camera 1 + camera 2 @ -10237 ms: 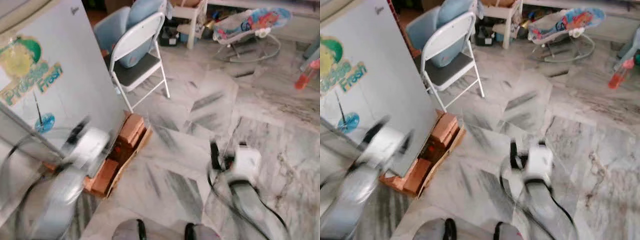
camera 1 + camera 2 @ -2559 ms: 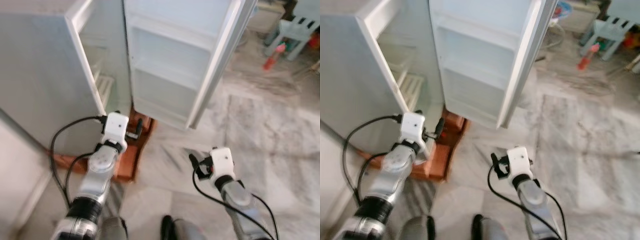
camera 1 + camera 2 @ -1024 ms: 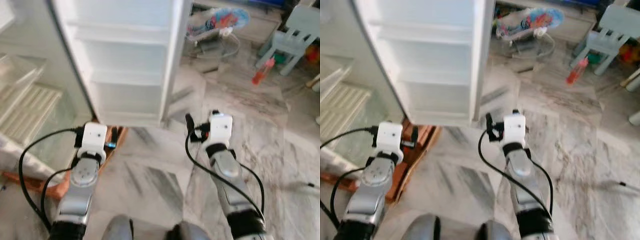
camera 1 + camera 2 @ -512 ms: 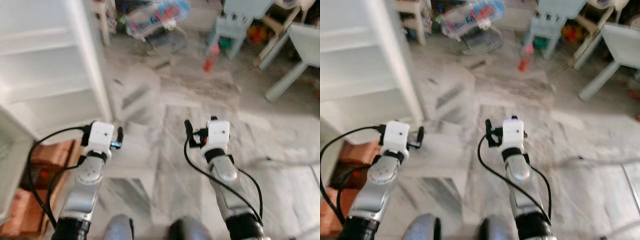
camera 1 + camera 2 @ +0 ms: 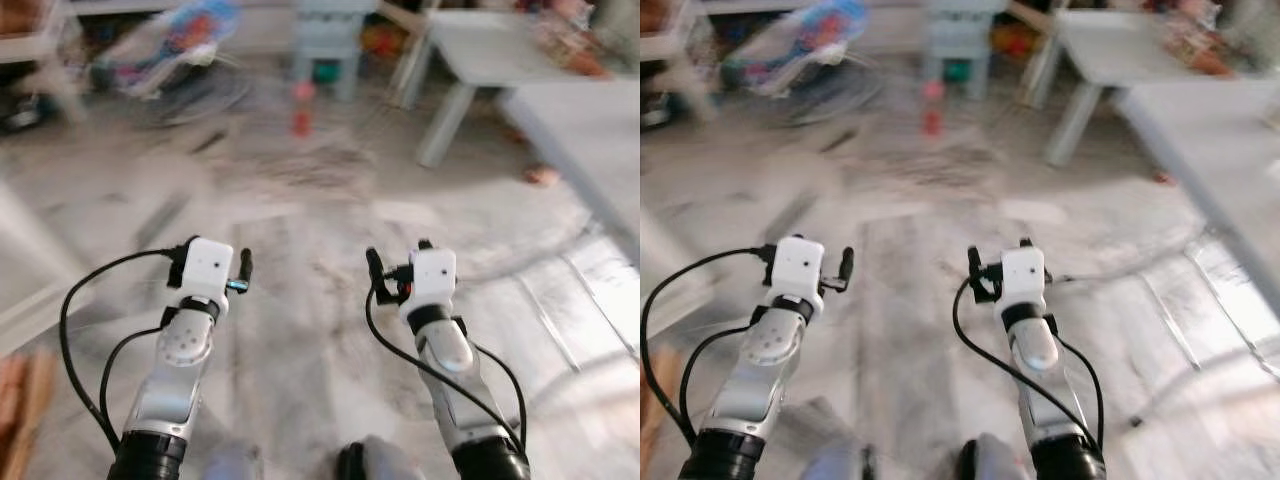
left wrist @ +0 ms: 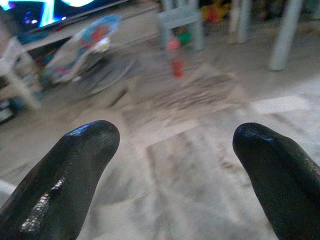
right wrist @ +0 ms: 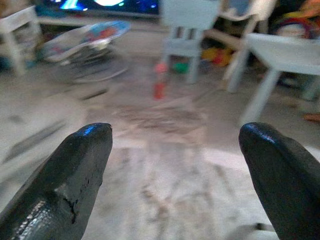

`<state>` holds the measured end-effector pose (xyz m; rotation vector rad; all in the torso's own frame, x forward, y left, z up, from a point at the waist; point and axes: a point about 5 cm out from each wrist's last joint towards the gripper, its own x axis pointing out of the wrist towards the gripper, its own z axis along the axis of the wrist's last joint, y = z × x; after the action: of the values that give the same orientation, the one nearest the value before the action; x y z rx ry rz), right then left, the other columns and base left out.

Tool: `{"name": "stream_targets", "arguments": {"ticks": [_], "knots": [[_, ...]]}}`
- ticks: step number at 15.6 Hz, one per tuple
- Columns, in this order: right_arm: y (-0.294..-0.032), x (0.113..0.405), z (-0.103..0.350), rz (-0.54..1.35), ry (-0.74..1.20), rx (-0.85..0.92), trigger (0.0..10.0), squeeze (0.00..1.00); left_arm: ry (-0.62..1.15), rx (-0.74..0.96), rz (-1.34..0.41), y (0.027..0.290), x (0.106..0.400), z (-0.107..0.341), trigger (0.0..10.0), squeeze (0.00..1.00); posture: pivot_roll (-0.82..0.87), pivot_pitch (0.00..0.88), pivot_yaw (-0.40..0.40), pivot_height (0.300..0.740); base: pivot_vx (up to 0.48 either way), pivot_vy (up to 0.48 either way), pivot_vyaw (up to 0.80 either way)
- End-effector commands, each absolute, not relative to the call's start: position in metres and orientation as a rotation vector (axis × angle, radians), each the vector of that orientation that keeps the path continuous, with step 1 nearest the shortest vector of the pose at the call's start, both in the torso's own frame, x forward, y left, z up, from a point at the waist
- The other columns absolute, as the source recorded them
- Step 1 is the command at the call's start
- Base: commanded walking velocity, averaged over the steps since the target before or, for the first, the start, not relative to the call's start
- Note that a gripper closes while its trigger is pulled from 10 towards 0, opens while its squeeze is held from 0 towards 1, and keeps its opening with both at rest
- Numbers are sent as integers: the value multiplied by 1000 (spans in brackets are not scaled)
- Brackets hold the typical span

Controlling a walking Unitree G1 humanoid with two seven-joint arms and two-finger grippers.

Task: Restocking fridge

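Both arms are held out in front of me over a grey marble floor (image 5: 300, 330). My left gripper (image 5: 212, 260) is open and holds nothing; its two black fingertips (image 6: 92, 137) stand wide apart in the left wrist view. The right gripper (image 5: 398, 262) is open too, with bare floor between its fingertips (image 7: 90, 142). A pale blurred edge at the far left (image 5: 25, 270) may be the fridge door; I cannot tell. Reddish bricks (image 5: 15, 410) show at the lower left corner.
A small red bottle (image 5: 300, 108) stands on the floor ahead. Behind it are a pale blue child's chair (image 5: 328, 35) and a baby bouncer (image 5: 165, 50). A white low table (image 5: 480, 45) and a grey surface (image 5: 590, 130) lie to the right.
The whole view has swung right, away from the open fridge, which has slid out at the left. Both arms keep the same raised pose, grippers still open.
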<state>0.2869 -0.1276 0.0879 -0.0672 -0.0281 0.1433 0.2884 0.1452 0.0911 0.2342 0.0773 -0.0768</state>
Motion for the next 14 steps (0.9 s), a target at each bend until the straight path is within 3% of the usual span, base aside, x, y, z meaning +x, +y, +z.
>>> {"name": "stream_targets", "arguments": {"ticks": [1, 9, 14], "knots": [[-137, 284, 85, 116, -13, -72, 10000, 0, 80, 229, -114, 136, 287, 90, 10000, 0, 100, 168, -54, 740, 480, 0, -800], [-138, 282, 85, 119, -15, -75, 10000, 0, 51, 204, -108, 135, 289, 94, 10000, 0, 94, 170, -60, 740, 480, 0, -800], [-135, 276, 93, 176, -46, -79, 10000, 0, -109, 128, -99, 127, 293, 122, 10000, 0, 86, 154, -68, 740, 453, 0, -800]]}}
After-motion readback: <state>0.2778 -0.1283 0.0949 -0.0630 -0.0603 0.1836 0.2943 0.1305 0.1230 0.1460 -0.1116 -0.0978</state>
